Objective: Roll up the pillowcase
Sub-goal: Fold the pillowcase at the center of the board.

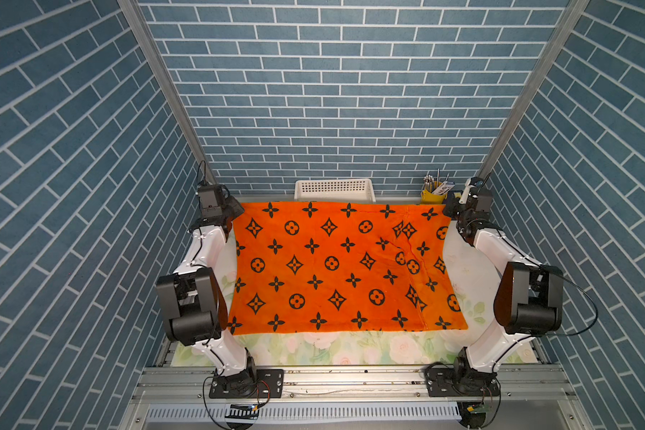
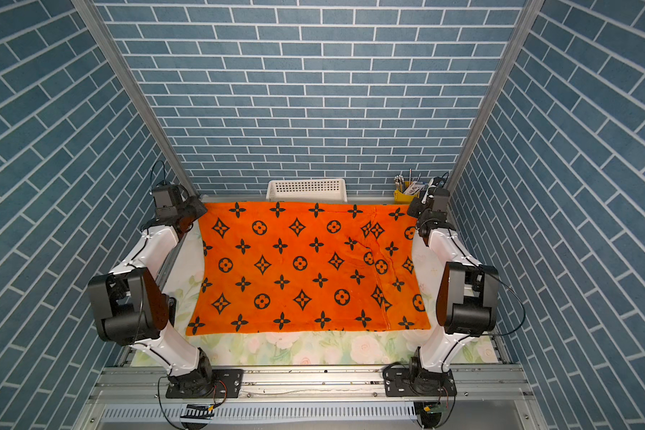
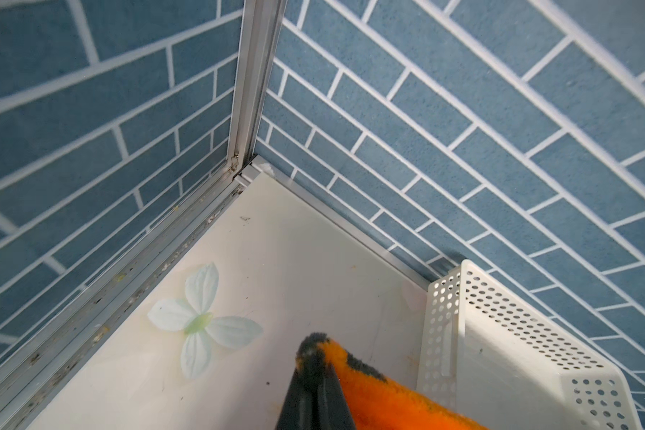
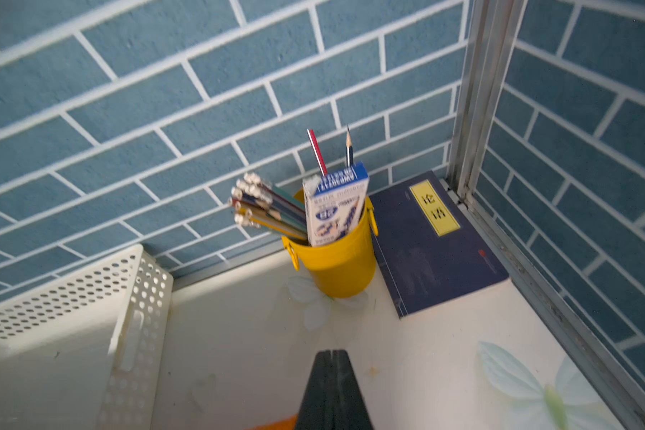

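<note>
Nearest the onlooker, at the bottom of both top views, the two arm bases are bolted to an aluminium rail, one at lower left and one at lower right, so that each arm runs up its own side of the cloth. Across the middle of the frame the pillowcase [image 1: 336, 268] is spread out over the floral table cover [image 1: 350, 350], its far edge raised in the air, with a diagonal crease right of centre; no turn of a roll has yet been made. The arms reach to its far corners, which suggests a roll begun from the far edge and brought toward the near one.

At the upper left corner of the cloth, the left gripper [image 3: 315, 357] is pinched shut on the orange plush, as the left wrist view shows. At the upper right corner, the right gripper [image 4: 331, 355] has its jaws pressed together; only a sliver of orange shows beneath it, so a grip on the cloth cannot be confirmed.

Farthest back, against the brick-pattern wall, stand a white basket [image 1: 334, 190], a yellow pencil cup [image 4: 337, 260] and a dark blue book [image 4: 436, 245], all clear of the cloth.
</note>
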Robot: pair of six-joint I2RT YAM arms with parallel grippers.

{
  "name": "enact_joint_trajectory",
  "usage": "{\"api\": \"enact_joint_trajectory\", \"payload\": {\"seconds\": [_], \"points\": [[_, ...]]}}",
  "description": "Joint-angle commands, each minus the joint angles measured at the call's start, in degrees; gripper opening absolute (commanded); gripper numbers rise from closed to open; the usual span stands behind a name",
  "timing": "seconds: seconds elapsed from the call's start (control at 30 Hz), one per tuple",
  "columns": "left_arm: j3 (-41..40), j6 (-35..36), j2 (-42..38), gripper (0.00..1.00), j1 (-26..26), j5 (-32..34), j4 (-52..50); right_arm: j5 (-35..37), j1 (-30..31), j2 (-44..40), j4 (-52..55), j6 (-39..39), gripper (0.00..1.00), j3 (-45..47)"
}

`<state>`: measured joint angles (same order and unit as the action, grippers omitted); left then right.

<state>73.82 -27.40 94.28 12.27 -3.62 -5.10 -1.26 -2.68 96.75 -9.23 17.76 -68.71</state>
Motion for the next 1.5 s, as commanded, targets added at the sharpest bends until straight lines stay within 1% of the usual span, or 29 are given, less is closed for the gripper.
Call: {"api": "enact_joint_trajectory", "payload": {"seconds": [0.0,0.17,0.4,0.53,0.63,0.73,0.87,0.93,1.03,1.2,1.33,1.47], "points": [[-4.62,-0.29,-5.82,0.0,0.21,4.12,2.49,2.08,-0.68,-6.38,-2.92,2.23,0.0,5.22],[-12.68,-2.64,-13.78,0.0,0.21,7.88,1.84,5.96,-0.69,-14.02,0.2,4.98,0.0,12.74],[-22.97,-7.78,-25.26,0.0,0.17,15.03,-3.39,12.41,-0.68,-28.26,6.21,8.91,0.0,24.34],[-26.88,-10.79,-30.22,0.0,0.18,17.88,-7.36,15.58,-0.67,-36.69,10.41,12.08,0.0,30.83],[-29.06,-13.0,-33.27,0.0,0.21,18.45,-9.81,16.89,-0.63,-42.5,12.86,13.47,0.0,34.95],[-31.25,-15.74,-36.34,0.0,0.18,19.53,-13.03,18.01,-0.67,-47.73,16.9,14.9,0.0,37.56],[-33.44,-19.27,-40.63,0.0,0.2,22.7,-18.2,20.9,-0.62,-52.78,23.11,17.6,0.0,38.94],[-34.95,-20.8,-43.16,0.0,0.2,22.92,-19.87,21.88,-0.65,-55.04,25.78,19.33,0.0,39.98],[-36.74,-22.39,-45.28,0.0,0.21,23.63,-21.53,21.67,-0.66,-57.33,28.06,21.18,0.0,41.98],[-38.27,-22.88,-46.39,0.0,0.15,25.61,-23.19,21.74,-0.7,-61.66,32.31,24.1,0.0,44.91],[-40.24,-23.78,-47.06,0.0,0.21,25.68,-23.12,21.7,-0.66,-66.12,33.54,25.34,0.0,47.79],[-42.86,-26.1,-47.83,0.0,0.17,26.41,-23.97,20.94,-0.66,-68.5,33.23,26.83,0.0,49.57]]}}
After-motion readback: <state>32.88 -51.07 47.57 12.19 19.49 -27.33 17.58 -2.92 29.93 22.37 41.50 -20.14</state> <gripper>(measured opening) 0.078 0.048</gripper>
